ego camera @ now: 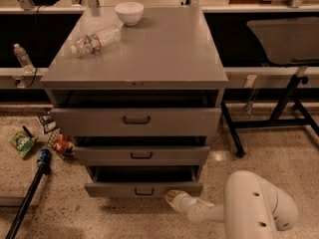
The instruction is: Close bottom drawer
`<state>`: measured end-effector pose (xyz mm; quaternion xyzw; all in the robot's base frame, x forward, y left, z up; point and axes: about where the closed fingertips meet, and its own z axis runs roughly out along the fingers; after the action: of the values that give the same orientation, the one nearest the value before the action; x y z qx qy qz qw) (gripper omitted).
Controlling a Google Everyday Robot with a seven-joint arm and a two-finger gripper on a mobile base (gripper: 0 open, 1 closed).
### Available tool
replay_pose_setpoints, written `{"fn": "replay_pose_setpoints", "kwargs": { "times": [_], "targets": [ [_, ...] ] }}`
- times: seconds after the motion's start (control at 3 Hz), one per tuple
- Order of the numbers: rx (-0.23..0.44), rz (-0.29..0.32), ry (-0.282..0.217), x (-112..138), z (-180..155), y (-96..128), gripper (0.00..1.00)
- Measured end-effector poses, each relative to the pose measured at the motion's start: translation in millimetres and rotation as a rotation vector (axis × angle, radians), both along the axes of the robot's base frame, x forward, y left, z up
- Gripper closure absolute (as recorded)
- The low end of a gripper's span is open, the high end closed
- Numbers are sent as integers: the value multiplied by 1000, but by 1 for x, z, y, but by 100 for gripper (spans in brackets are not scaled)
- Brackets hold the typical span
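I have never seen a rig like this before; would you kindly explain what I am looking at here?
This is a single camera view, looking down at the front of a grey metal cabinet; where the camera is mounted is not known. The white jointed shape at the lower right is the robot's arm. Its end effector, the part that grasps, is low near the floor, by the right end of the bottom drawer. I cannot tell whether it touches the drawer front, and I see nothing held in it. All three drawers stand partly pulled out; the job is to push the bottom one shut. On the cabinet top are a white bowl and a plastic water bottle lying on its side. A green snack bag lies on the floor to the left.
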<state>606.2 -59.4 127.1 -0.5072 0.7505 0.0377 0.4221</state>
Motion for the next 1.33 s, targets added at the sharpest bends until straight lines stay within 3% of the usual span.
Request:
{"fn": "replay_pose_setpoints", "kwargs": {
  "times": [0.33, 0.67, 1.0, 1.33],
  "targets": [
    [-5, 6, -6, 19, -3, -1, 100],
    [-15, 15, -11, 54, -8, -2, 100],
    [-9, 18, -3, 53, -10, -1, 100],
    [55, 47, 25, 21, 9, 2, 100]
  ]
}}
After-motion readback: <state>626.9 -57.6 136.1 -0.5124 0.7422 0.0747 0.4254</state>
